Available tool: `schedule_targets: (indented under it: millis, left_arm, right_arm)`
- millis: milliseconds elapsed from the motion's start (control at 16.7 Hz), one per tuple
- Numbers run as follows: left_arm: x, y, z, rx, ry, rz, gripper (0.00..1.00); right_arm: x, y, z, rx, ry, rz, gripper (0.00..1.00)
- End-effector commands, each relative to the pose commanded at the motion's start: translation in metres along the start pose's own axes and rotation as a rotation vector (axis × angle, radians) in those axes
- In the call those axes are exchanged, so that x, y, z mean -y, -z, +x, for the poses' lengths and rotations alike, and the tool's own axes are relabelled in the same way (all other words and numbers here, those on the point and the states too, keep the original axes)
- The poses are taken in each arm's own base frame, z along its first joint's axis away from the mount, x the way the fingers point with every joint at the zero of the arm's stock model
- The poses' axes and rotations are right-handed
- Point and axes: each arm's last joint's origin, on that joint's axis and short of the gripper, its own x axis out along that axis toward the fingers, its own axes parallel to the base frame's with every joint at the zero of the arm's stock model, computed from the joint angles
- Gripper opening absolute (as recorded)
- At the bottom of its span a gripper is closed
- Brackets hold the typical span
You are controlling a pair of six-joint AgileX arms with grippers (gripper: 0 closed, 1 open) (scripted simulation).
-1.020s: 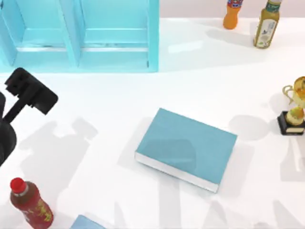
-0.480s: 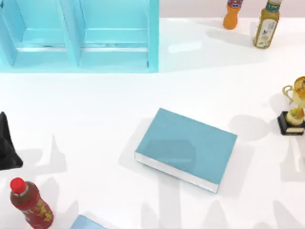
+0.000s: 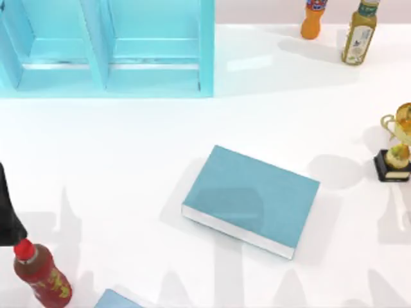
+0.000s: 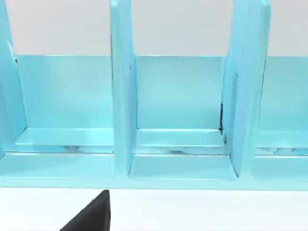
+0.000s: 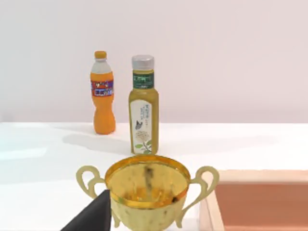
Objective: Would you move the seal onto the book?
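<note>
Seal first: I cannot tell where it sits now, so it must be found before any grab. I think a seal like this is small, hard and light. It will not bend or squash. A smooth round top could slip, so flat sides low down are likely the best place to hold it, with the tool coming straight from above. It could tip over if it is let go too high.

The book (image 3: 253,197) lies flat near the middle of the surface (image 3: 128,147), a bit toward 4 o'clock. Its blue cover is bare, wide and stiff, so it looks like a good, steady place to set a small thing down. The middle of the cover is safest, away from the edges.

My left arm (image 3: 8,215) is at 9 o'clock, just above a red-capped bottle (image 3: 40,273) at 8 o'clock. The left tool (image 4: 91,216) faces the blue shelf (image 3: 109,48), which stands at 11 o'clock. The right tool (image 5: 94,214) is close to the gold trophy (image 3: 397,144) at 3 o'clock. For both tools I cannot tell if they are wide or narrow. I see nothing held in either one.

An orange bottle (image 3: 313,16) and a green bottle (image 3: 359,35) stand at 1 o'clock, well apart from the book
</note>
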Motion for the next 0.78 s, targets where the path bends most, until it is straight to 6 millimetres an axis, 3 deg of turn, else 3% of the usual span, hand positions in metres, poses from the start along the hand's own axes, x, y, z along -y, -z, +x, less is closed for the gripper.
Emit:
schedule_targets:
  millis: [420, 600, 780]
  left_arm:
    - [0.000, 0.000, 0.000, 0.000, 0.000, 0.000, 1.00]
    - [0.000, 0.000, 0.000, 0.000, 0.000, 0.000, 1.00]
    - [0.000, 0.000, 0.000, 0.000, 0.000, 0.000, 1.00]
  right_arm:
    - [0.002, -0.010, 0.000, -0.059, 0.018, -0.020, 1.00]
    - [0.006, -0.038, 0.005, -0.195, 0.054, -0.059, 1.00]
    - [0.014, -0.077, 0.021, -0.395, 0.091, -0.101, 1.00]
